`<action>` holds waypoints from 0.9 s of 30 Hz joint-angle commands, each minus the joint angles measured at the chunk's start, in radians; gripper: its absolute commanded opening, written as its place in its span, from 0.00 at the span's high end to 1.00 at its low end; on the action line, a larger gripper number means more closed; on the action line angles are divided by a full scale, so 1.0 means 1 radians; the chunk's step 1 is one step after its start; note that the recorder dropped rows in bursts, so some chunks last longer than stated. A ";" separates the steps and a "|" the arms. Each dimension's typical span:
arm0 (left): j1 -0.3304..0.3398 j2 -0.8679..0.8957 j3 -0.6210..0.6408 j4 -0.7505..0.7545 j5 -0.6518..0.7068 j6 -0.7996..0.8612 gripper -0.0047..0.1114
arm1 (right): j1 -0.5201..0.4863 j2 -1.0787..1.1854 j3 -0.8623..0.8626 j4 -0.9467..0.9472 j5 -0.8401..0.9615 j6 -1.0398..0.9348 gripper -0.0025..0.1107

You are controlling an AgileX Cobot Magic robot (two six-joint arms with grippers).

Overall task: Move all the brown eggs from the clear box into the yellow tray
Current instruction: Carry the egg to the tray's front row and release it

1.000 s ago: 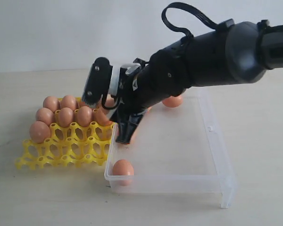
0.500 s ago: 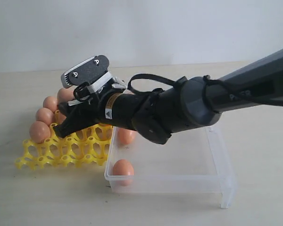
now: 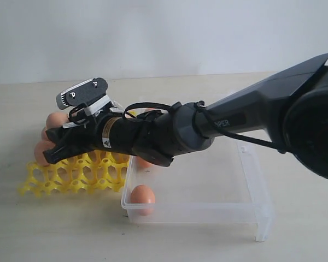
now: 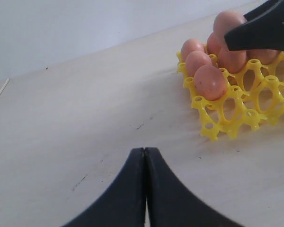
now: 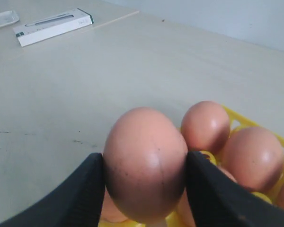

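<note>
your right gripper (image 5: pixel 146 198) pinches a brown egg (image 5: pixel 144 165) between its fingers above the yellow tray (image 3: pixel 71 177), beside the seated eggs (image 4: pixel 209 81). a loose egg (image 3: pixel 142 195) lies in the clear box (image 3: pixel 257 180), at its near corner. your left gripper (image 4: pixel 144 156) has its fingers pressed together near the tray.

I work over a pale table (image 3: pixel 60 234) flecked with small dark marks, a plain white wall (image 3: pixel 153 33) behind it. Far off lies a long white carton (image 5: pixel 53 26) with a dark stripe, a smaller pale item (image 5: pixel 2 19) near it.
</note>
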 commanded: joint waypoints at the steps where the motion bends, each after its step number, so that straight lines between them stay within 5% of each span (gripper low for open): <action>1: -0.002 -0.006 -0.004 0.000 -0.005 -0.006 0.96 | -0.001 0.007 -0.011 -0.009 0.049 0.006 0.98; 9: -0.002 -0.006 -0.004 0.000 -0.005 -0.006 0.96 | -0.001 0.009 -0.011 -0.009 0.076 0.062 0.89; 20: -0.002 -0.006 -0.004 0.000 -0.005 -0.006 0.96 | -0.001 0.011 -0.011 -0.009 0.087 0.062 0.41; 27: -0.002 -0.006 -0.004 0.000 -0.005 -0.006 0.96 | 0.005 -0.057 -0.011 -0.009 0.245 0.089 0.41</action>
